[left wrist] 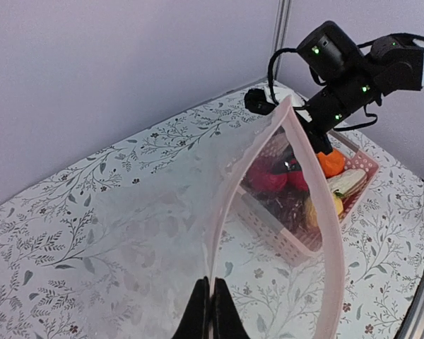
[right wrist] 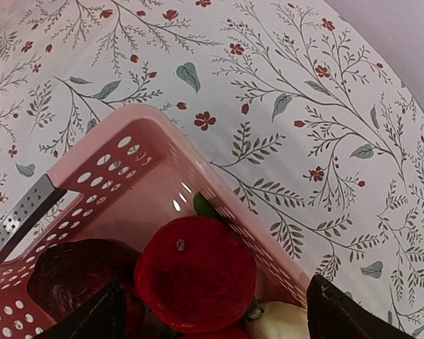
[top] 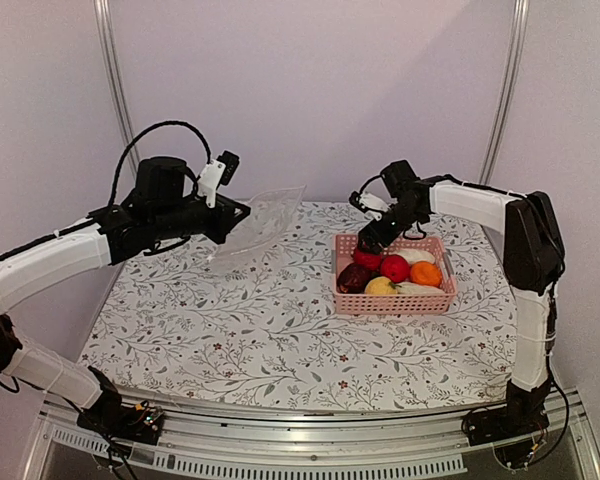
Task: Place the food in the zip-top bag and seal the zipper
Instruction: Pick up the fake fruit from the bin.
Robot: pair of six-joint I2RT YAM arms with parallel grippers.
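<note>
Jaws of your left gripper (left wrist: pixel 210 311) clamp the clear crinkly plastic bag's (left wrist: pixel 148 226) pinkish zipper strip (left wrist: pixel 322 212). Those of your right gripper (right wrist: pixel 212 321) gape above a red toy ball (right wrist: pixel 194 272).

Soft, even light — faint shadows, mild blur, no glare

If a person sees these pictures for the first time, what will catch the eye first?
The pink basket on the right of the table, full of bright toy food, stands out first, with the open right gripper over its far left corner. Next comes the clear bag, held in the air on the left by the left gripper, its mouth gaping.
</note>
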